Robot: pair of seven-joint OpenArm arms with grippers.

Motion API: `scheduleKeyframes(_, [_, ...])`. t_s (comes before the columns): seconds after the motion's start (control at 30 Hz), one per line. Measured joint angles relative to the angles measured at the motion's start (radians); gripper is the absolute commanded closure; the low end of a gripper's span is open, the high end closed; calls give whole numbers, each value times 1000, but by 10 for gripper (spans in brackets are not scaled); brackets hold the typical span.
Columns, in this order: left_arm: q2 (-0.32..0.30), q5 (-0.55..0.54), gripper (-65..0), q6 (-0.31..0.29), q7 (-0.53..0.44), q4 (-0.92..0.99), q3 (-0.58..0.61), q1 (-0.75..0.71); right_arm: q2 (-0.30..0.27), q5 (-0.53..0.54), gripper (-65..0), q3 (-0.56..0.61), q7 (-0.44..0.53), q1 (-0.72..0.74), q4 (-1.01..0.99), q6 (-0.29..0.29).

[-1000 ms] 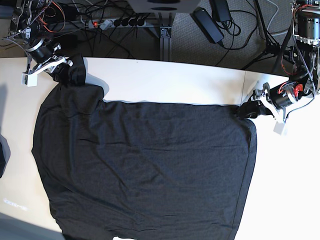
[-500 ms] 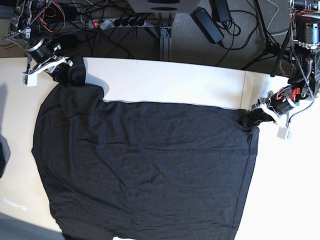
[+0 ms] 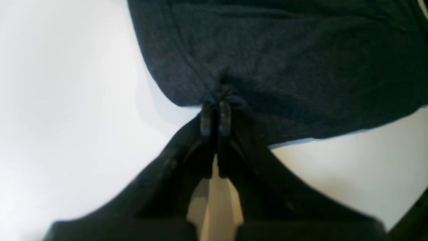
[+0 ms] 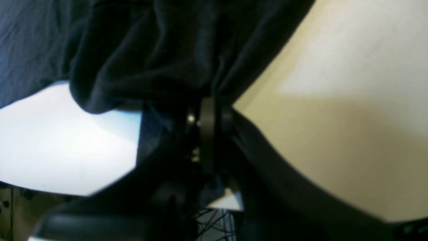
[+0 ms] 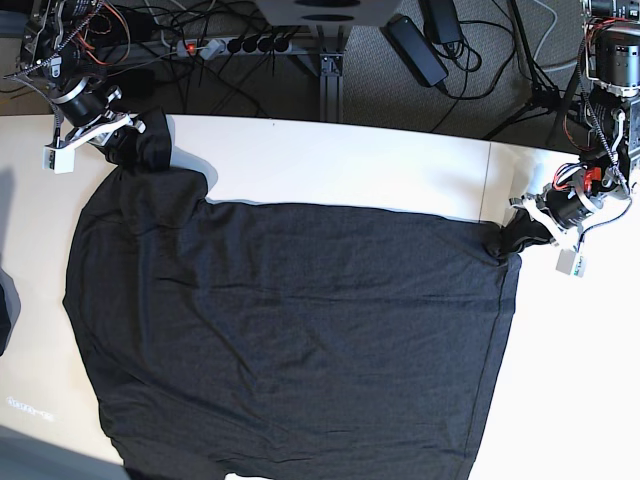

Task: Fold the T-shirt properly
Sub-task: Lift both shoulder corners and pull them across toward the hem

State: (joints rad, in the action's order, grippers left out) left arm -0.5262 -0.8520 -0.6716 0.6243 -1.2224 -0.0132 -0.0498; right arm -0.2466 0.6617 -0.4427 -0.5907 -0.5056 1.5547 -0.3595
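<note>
Both tools clamped on T-shirt (image 5: 290,340) corners, table (image 5: 340,160).

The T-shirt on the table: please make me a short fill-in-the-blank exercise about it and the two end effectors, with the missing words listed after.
1. The T-shirt lies spread on the ____ table.
2. The left end effector is ____ on a corner of the shirt.
3. The right end effector grips a bunch of cloth at the table's far ____ corner in the base view.
4. The side of the shirt facing up shows ____ print.

Missing words: white; shut; left; no
</note>
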Motion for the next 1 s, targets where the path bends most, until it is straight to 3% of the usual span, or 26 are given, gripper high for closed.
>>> scheduleKeyframes(0.13, [-3, -97, 0, -3, 44, 0, -11, -8, 0, -23, 0, 0, -59, 2, 40, 0])
scheduleKeyframes(0.23, [-6, -137, 0, -4, 135, -26, -66, -16, 0, -35, 0, -9, -106, -21, 98, -3])
scheduleKeyframes(0.43, [-62, -353, 0, -4, 268, -97, -125, -22, 11, 18, 0, -80, -188, -102, 222, -10])
scheduleKeyframes(0.63, [-107, -450, 0, -4, 335, -124, -126, -22, -3, 87, 0, -195, -225, -119, 272, -18])
scheduleKeyframes(1.0, [-142, -552, 0, -5, 388, -131, -147, 8, -154, 194, 0, -290, -249, -97, 319, -64])
